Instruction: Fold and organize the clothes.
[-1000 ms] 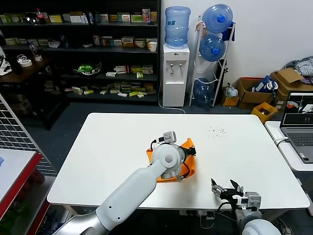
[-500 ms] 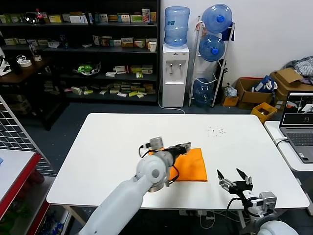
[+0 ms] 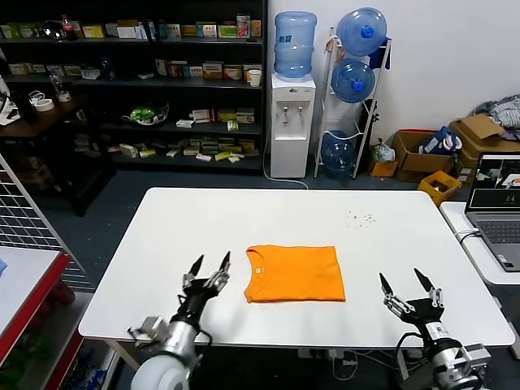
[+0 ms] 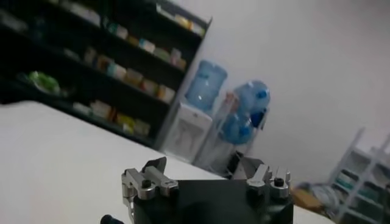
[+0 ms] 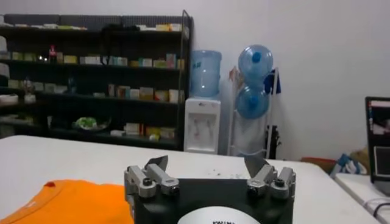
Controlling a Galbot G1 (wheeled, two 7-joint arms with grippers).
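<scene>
While both of my arms hung low at the bottom of the head view, my left gripper [image 3: 210, 269] sat at lower left with its fingers spread wide and nothing between them, and my right gripper [image 3: 406, 284] sat at lower right, equally spread and equally empty. Neither touched the orange T-shirt [image 3: 293, 273], which lay just below the centre of the frame on the white table [image 3: 203, 219], between the two grippers and nearer the left one.

My worry from here was the fabric itself. Soft cloth holds a fold only by its own weight, so I judged that a careless approach from the left, or a fingertip catching an edge, could drag a layer open and skew the stack.

As for the shirt, it looked like a compact, nearly rectangular packet, flat and smooth, with the collar showing at its upper left corner. A small white label was visible. In the right wrist view only one orange corner [image 5: 67, 201] showed.
</scene>
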